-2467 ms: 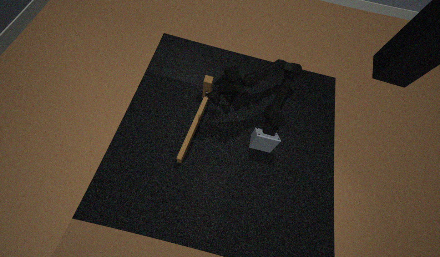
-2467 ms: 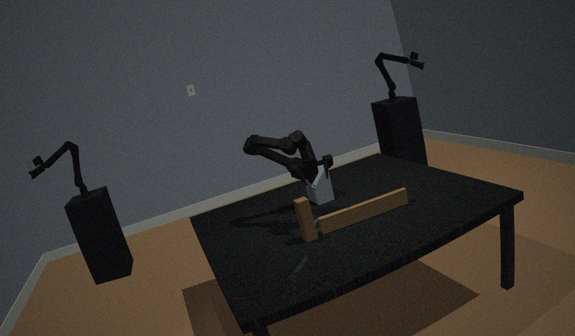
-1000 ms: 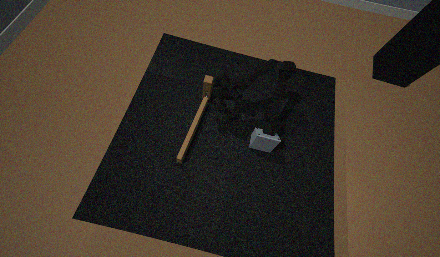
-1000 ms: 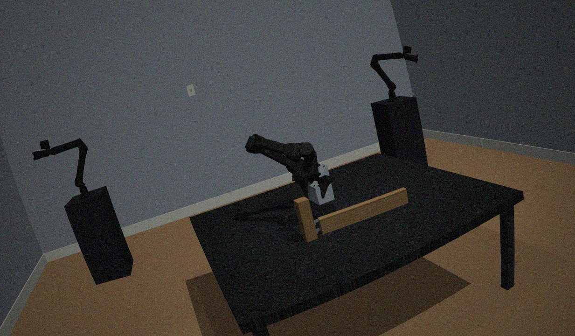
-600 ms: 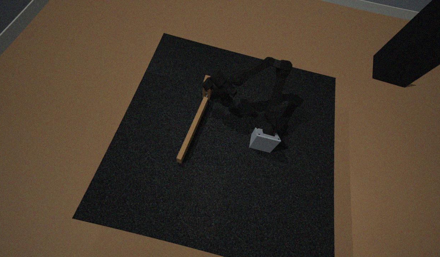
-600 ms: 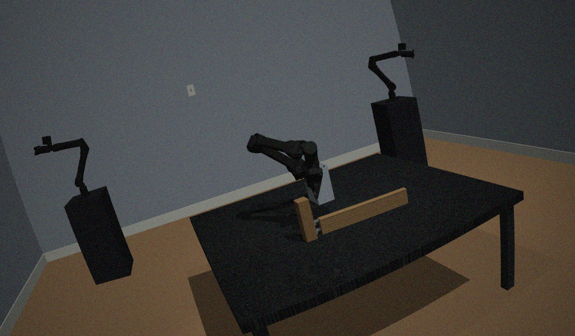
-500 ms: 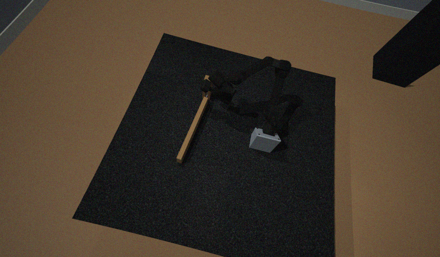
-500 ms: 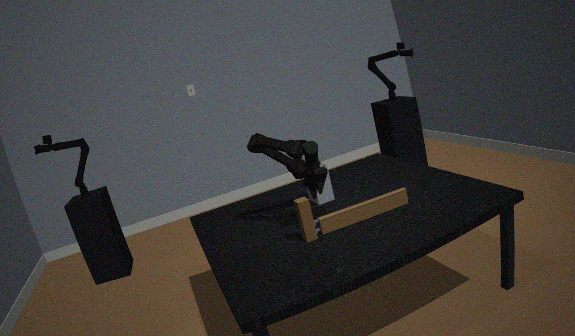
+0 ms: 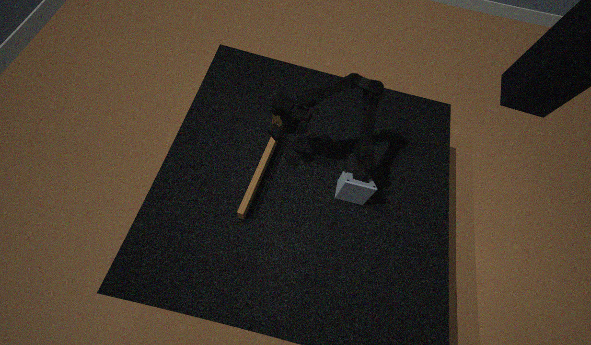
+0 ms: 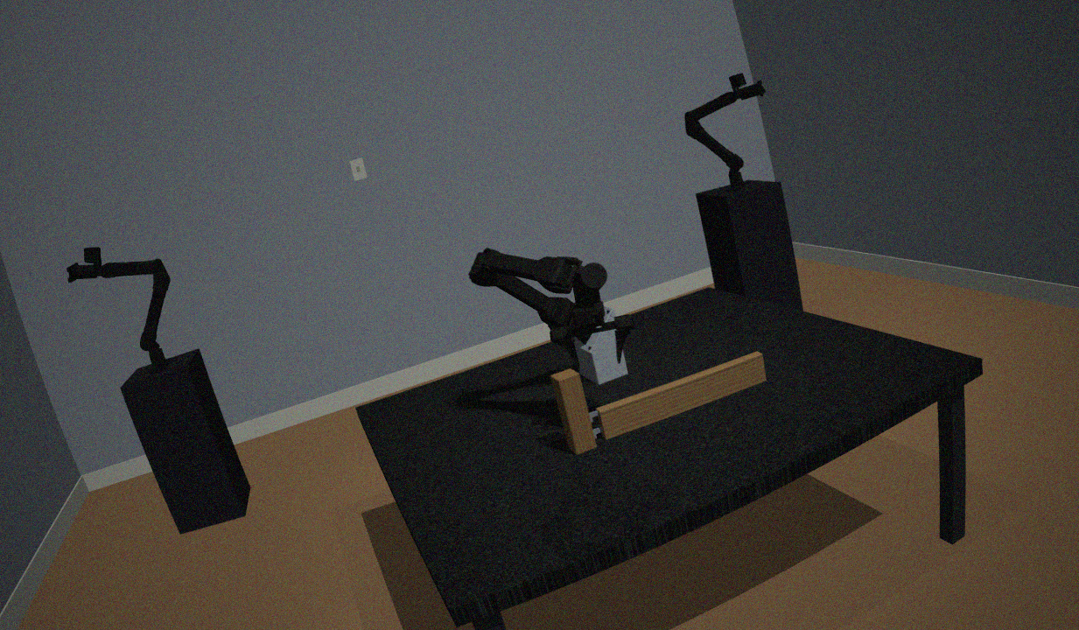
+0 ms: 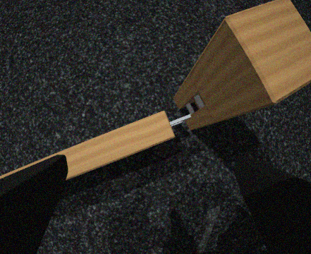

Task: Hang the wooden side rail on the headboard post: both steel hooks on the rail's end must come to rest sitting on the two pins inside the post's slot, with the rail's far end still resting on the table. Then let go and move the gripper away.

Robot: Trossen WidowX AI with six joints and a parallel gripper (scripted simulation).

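Observation:
The wooden side rail [image 9: 256, 178] [image 10: 683, 395] [image 11: 120, 146] lies on its edge on the black table [image 9: 288, 266] [image 10: 519, 509]. Its near end faces the upright headboard post [image 9: 276, 121] [image 10: 576, 415] [image 11: 278, 49], with a small gap. Steel hooks [image 10: 594, 415] [image 11: 180, 119] bridge from the rail's end toward the post's slot, where grey metal [image 11: 199, 101] shows. I cannot tell whether they sit on the pins. My gripper [image 10: 596, 353] [image 11: 152, 165] is open and empty, above the table near the rail's post end. One finger overlaps the rail in the wrist view; I see no contact.
The pale grey base block [image 9: 356, 192] [image 10: 606, 367] stands behind the rail, and my arm [image 10: 519, 293] rises from it. The arm hides part of the post in the top view. Two other arms stand on black pedestals [image 10: 186, 438] [image 10: 750, 242] beyond the table.

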